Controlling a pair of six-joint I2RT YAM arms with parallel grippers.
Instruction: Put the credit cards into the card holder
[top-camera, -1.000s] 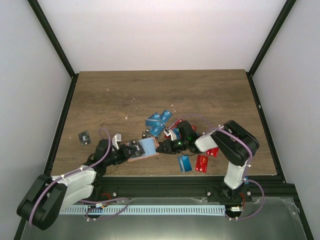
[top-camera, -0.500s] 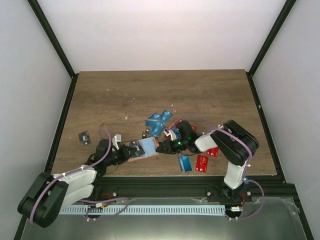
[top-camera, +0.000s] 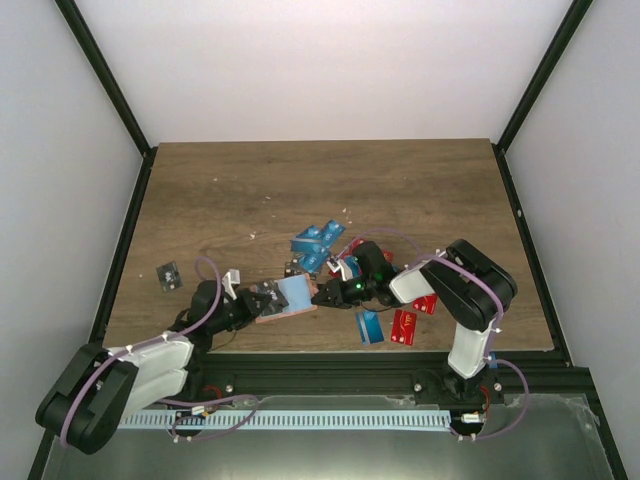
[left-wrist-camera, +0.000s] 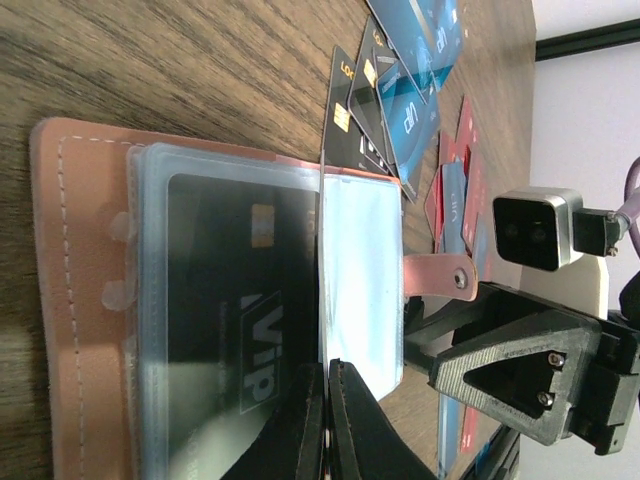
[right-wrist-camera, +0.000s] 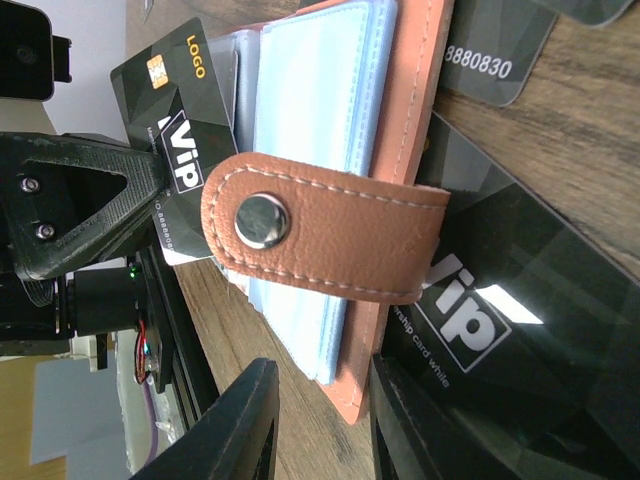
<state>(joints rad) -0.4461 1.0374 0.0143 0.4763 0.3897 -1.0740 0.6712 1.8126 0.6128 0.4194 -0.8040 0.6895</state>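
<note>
Tan leather card holder (top-camera: 290, 297) lies open on the counter (top-camera: 400, 190) near its front edge, between the two arms, its clear plastic sleeves (right-wrist-camera: 320, 90) fanned upward. One black card (left-wrist-camera: 230, 330) sits inside a sleeve.

The left claw (left-wrist-camera: 324, 385), fingers pressed together, pinches a second black card (right-wrist-camera: 175, 100) by one edge and holds it nearly flat, slightly tilted, over the sleeves. The right claw (right-wrist-camera: 325, 370) stands partly spread astride the holder's near edge. A gap shows on one side, so no firm clamp is evident. The snap strap (right-wrist-camera: 320, 235) curls across the front of the sleeves, just above that claw.

Blue cards (top-camera: 318, 240) and red cards (top-camera: 405, 325) lie scattered beyond and to the right of the holder.

The likeliest trouble is at the sleeve mouth. If the pinched card comes down on the plastic lip and not between two leaves, it would fold the sleeve or twist in the narrow pinch. With the right claw only straddling the leather, a sideways push could slide the whole holder across the wood. The loose strap could flop over the pockets and block the way. The two claws work very close together, so a small overreach risks them knocking.
</note>
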